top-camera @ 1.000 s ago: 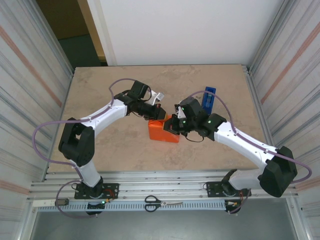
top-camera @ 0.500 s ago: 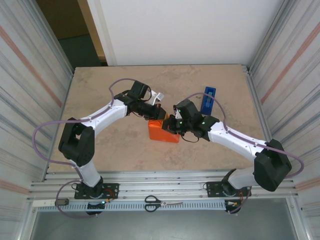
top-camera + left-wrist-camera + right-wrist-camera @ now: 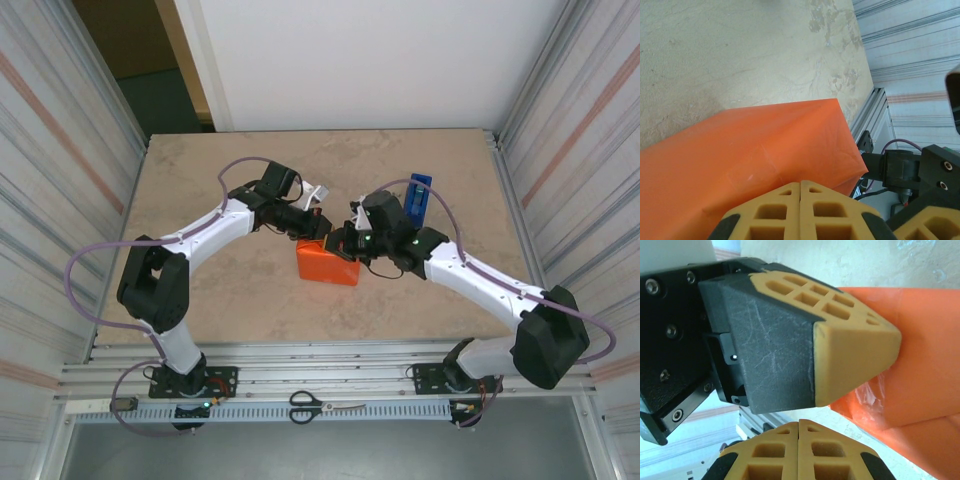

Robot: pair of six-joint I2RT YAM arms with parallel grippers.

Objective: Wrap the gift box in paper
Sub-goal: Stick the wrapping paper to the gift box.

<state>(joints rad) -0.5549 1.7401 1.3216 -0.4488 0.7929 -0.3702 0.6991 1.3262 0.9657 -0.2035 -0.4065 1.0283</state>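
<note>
**Item 1: paper** [image 3: 327, 262]. Plain orange sheet folded round a boxy form at mid-counter [image 3: 200, 180], between your two wrists. The gift box lies hidden beneath it. A glossy patch shows on one face in the left wrist view.

**Item 2: left gripper** [image 3: 316, 232]. Fingers [image 3: 780, 210] shut pad to pad, with their tips on the parcel's far edge. You cannot tell whether paper is nipped between them.

**Item 3: right gripper** [image 3: 345, 246]. Fingers [image 3: 775, 455] shut, seam closed, at the parcel's right end and just beside the left gripper's tip.

**Item 4: blue tape dispenser** [image 3: 421, 186]. Sits right of the parcel. Any lettering is too small to read.

**Item 5: scissors** [image 3: 325, 406]. Lie on the front rail.

**Change against half a second ago:** your right wrist has drawn back toward the dispenser and now covers its near end. The parcel, left arm and scissors are unmoved.
</note>
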